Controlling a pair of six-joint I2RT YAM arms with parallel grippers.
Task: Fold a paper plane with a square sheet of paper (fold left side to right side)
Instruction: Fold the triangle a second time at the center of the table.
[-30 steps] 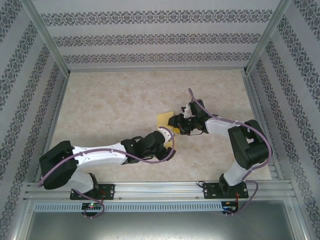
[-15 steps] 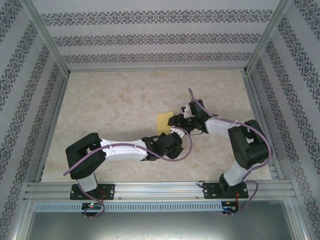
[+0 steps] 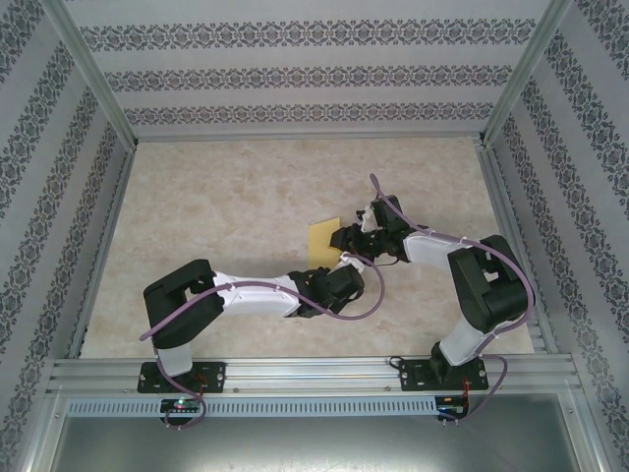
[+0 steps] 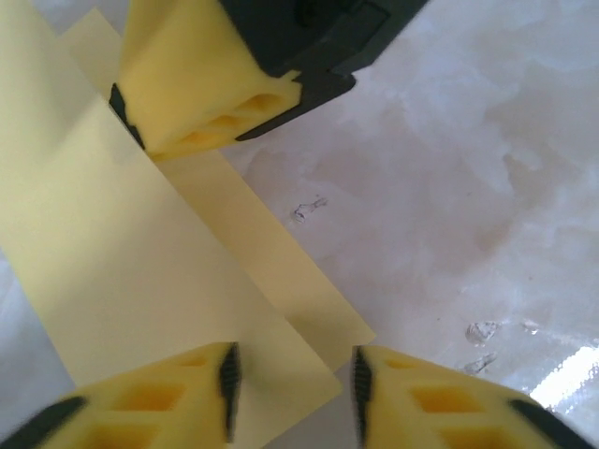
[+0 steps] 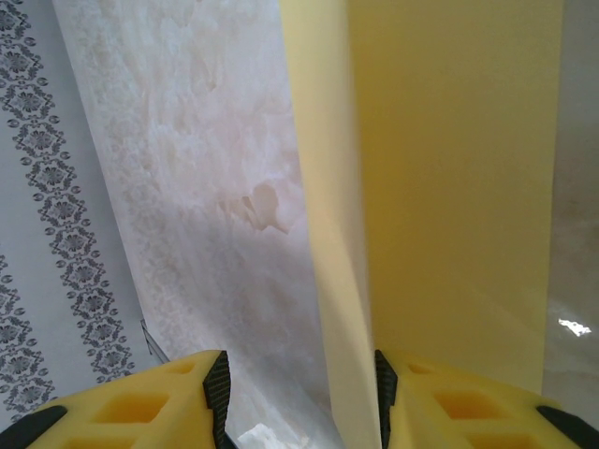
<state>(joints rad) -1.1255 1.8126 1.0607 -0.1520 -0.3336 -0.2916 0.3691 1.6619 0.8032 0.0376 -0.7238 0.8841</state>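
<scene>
The square sheet of paper (image 3: pixel 322 239) lies mid-table, bright yellow, partly folded over itself. In the left wrist view two layers of the sheet (image 4: pixel 140 281) show, the upper one offset from the lower. My left gripper (image 4: pixel 292 383) is low at its near corner, jaws apart, and the corner lies in the gap between them. From above, the left gripper (image 3: pixel 346 264) is just below the sheet's right end. My right gripper (image 3: pixel 354 239) is open at the sheet's right edge; one of its fingers (image 4: pixel 201 89) rests on the paper. In the right wrist view, a raised paper (image 5: pixel 449 187) edge runs between the right gripper's (image 5: pixel 295 393) fingers.
The marble-patterned tabletop (image 3: pixel 216 206) has patterned walls (image 3: pixel 295 74) on three sides, with metal frame posts (image 3: pixel 93 74) at the corners. An aluminium rail (image 3: pixel 314 372) runs along the near edge. A few small shiny specks (image 4: pixel 482 332) dot the surface near the left gripper.
My left arm has swung its gripper rightward and down to the sheet's near corner, and its jaws have narrowed. The right gripper and the paper have stayed put.
</scene>
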